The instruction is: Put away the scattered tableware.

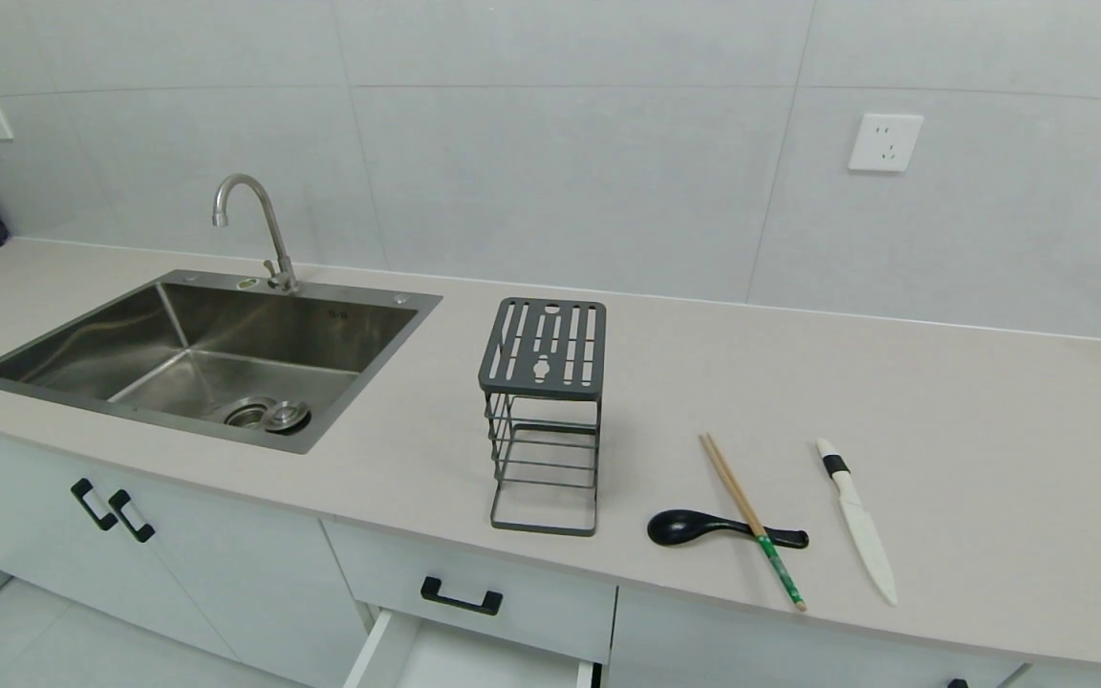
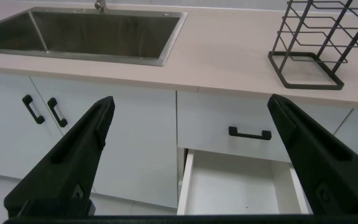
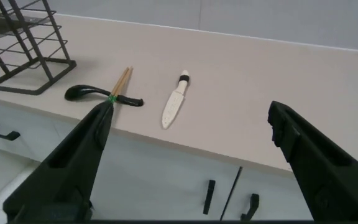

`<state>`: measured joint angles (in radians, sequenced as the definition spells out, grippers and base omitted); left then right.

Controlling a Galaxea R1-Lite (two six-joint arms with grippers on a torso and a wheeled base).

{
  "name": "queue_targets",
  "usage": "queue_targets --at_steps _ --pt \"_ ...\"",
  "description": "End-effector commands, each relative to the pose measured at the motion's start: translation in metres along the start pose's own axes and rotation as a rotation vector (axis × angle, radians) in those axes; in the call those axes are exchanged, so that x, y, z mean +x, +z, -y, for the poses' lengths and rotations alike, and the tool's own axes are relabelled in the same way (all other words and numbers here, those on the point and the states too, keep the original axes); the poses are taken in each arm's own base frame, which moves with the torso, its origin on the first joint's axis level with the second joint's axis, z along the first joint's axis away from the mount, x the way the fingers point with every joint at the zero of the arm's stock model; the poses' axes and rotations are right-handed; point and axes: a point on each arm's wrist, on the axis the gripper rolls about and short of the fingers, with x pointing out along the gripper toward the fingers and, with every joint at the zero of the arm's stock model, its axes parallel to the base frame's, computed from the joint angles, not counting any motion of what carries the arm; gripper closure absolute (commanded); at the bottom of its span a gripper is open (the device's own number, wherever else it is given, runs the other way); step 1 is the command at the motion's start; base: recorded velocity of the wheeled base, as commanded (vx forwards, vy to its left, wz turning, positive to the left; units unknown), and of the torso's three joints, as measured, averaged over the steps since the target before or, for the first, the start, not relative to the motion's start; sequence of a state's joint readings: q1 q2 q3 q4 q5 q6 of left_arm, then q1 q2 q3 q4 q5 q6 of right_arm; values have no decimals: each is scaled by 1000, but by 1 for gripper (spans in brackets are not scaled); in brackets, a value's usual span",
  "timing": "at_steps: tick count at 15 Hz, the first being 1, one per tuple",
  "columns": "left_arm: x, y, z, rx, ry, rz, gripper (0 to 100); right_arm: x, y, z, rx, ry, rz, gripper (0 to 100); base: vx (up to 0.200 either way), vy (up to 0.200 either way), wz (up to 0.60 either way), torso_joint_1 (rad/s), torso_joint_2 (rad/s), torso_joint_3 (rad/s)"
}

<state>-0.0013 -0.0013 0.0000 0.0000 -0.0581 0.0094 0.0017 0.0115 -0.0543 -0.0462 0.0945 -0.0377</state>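
Note:
On the beige counter near its front edge lie a black spoon (image 1: 718, 528) (image 3: 98, 94), a pair of wooden chopsticks (image 1: 751, 517) (image 3: 120, 83) crossing over the spoon's handle, and a white knife (image 1: 858, 519) (image 3: 174, 106) to their right. A dark wire rack (image 1: 543, 411) (image 2: 309, 43) (image 3: 20, 50) stands left of them. My left gripper (image 2: 188, 168) is open, held low in front of the cabinets below the counter. My right gripper (image 3: 188, 168) is open too, off the counter's front edge, with nothing between its fingers.
A steel sink (image 1: 197, 354) (image 2: 86, 31) with a faucet (image 1: 259, 225) is set into the counter's left part. Below the rack, a white drawer (image 1: 464, 659) (image 2: 241, 186) stands pulled open under a closed drawer with a black handle (image 1: 460, 597) (image 2: 249, 133). A wall socket (image 1: 885, 141) sits at the back right.

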Motion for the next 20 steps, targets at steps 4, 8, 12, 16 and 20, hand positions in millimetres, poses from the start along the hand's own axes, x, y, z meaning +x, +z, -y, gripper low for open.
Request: queue_targets --at_steps 4,8,12,16,20 --pt "0 0 0 0 1 -1 0 20 143 2 -19 138 181 0 0 0 0 0 0 0" --pt "0 0 0 0 0 -1 0 52 136 4 -42 284 -93 0 0 0 0 0 0 0" --pt "0 0 0 0 0 -1 0 79 116 2 10 387 -385 0 0 0 0 0 0 0" --pt "0 0 0 0 1 -1 0 124 121 -18 -95 435 -515 0 0 0 0 0 0 0" --pt "0 0 0 0 1 -1 0 163 102 -42 -110 418 -713 0 0 0 0 0 0 0"
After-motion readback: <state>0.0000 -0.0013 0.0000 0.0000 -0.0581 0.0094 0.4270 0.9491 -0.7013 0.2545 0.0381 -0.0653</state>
